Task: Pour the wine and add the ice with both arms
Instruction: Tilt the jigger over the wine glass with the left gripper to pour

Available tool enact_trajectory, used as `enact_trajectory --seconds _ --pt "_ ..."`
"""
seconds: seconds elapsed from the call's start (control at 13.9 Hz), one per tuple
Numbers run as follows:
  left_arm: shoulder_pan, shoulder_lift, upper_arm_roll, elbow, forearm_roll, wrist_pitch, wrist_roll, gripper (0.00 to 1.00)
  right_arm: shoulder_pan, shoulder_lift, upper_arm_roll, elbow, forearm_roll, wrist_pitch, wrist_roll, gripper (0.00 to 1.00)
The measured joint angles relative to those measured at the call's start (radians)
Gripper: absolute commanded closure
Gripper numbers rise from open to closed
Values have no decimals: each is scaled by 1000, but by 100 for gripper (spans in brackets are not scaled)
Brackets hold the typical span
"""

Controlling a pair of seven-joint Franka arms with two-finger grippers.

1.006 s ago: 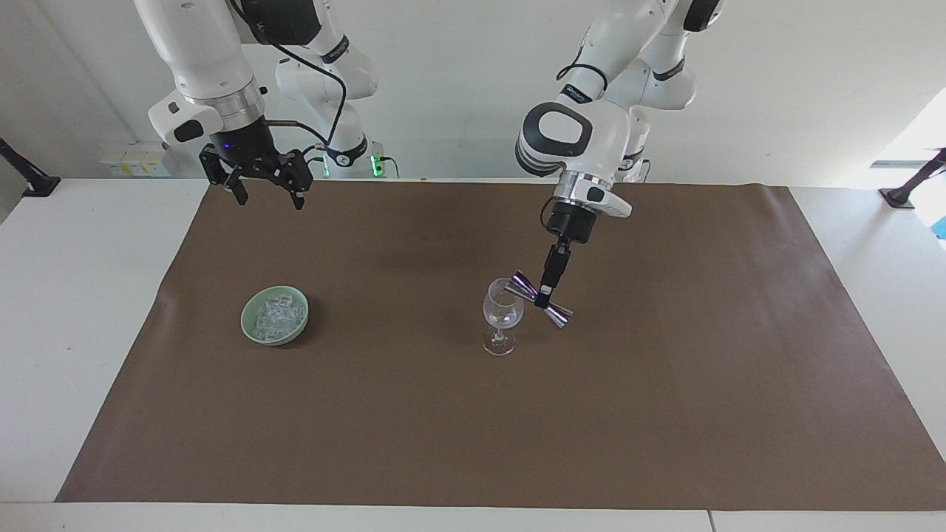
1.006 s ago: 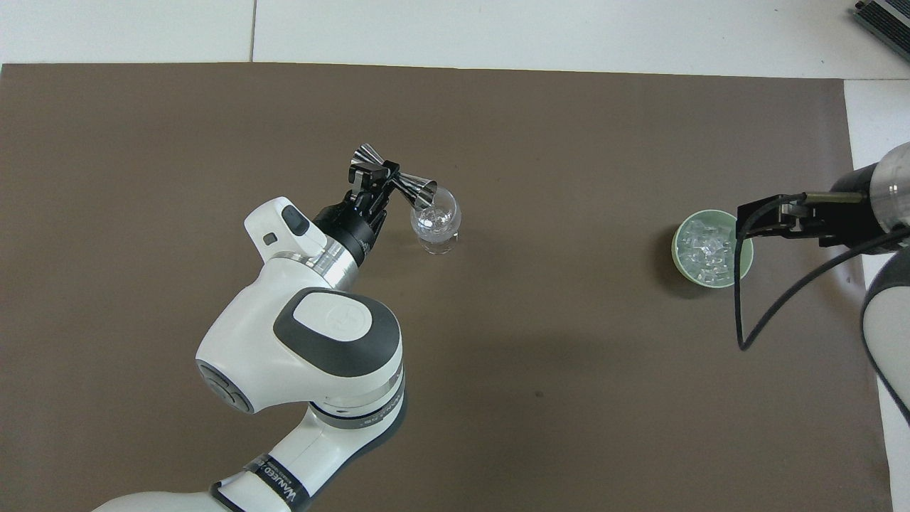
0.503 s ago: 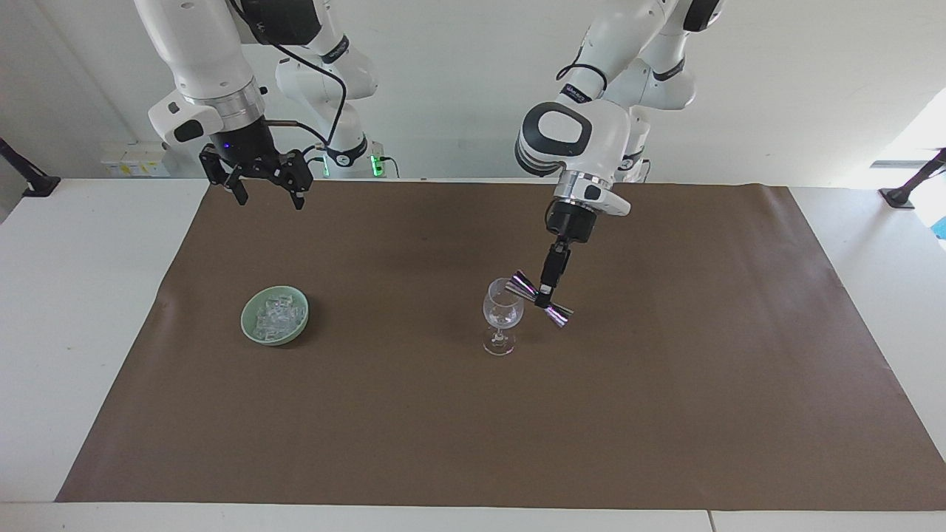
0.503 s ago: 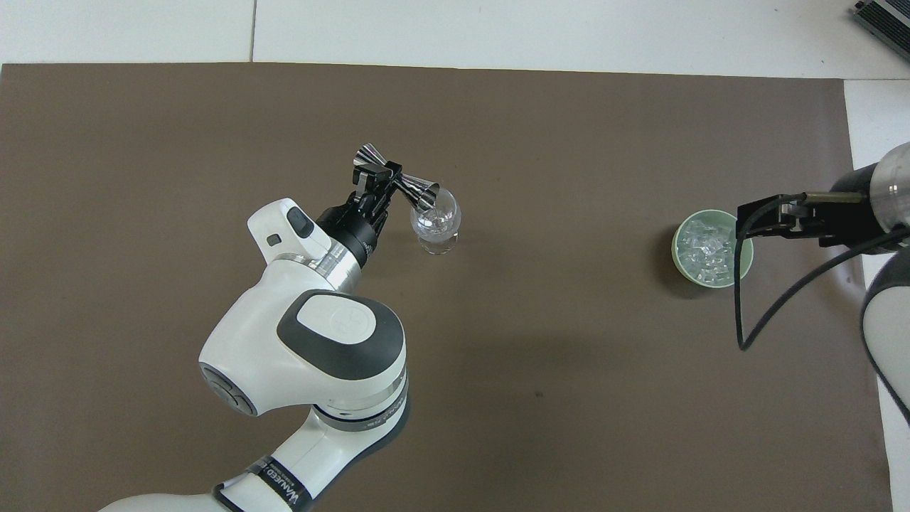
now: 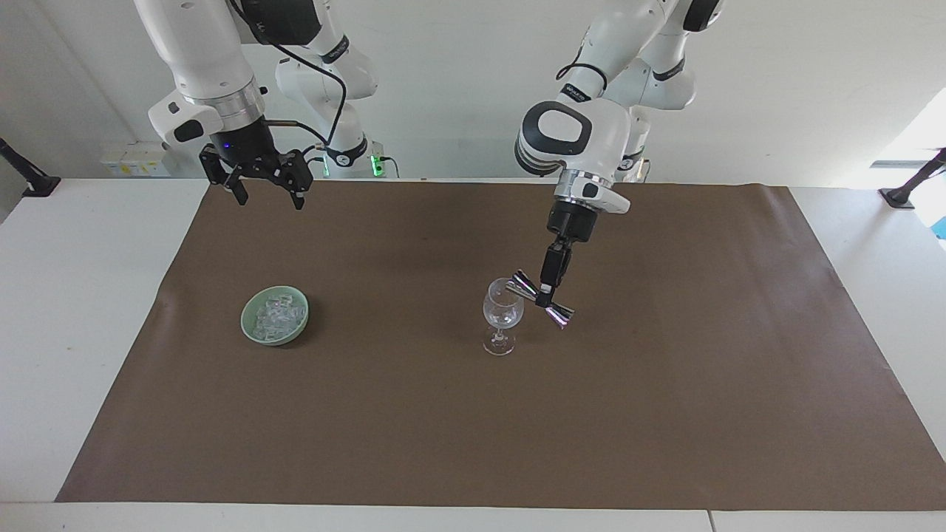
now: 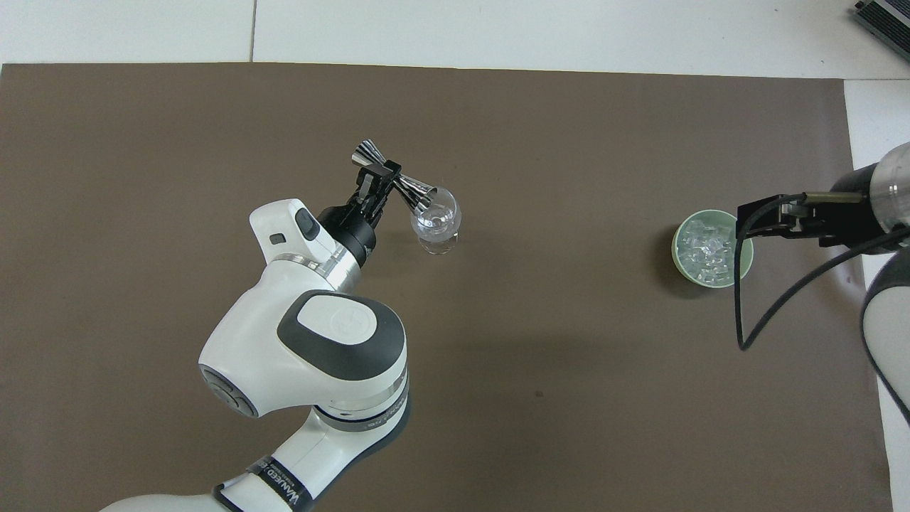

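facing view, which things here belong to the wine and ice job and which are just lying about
In the job: clear stemmed wine glass; shiny metal double-cone jigger tilted over it in the left gripper; pale green bowl of ice; right gripper waiting.

Just there: brown table mat.

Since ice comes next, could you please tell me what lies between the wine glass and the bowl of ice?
Nothing: both views show only bare brown mat between the wine glass and the green bowl holding the ice.
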Motion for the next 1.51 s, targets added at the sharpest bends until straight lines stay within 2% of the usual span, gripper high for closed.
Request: enact_trajectory --seconds 1.51 --pt "-1 7 0 29 25 5 87 100 0 0 0 0 0 0 0 0"
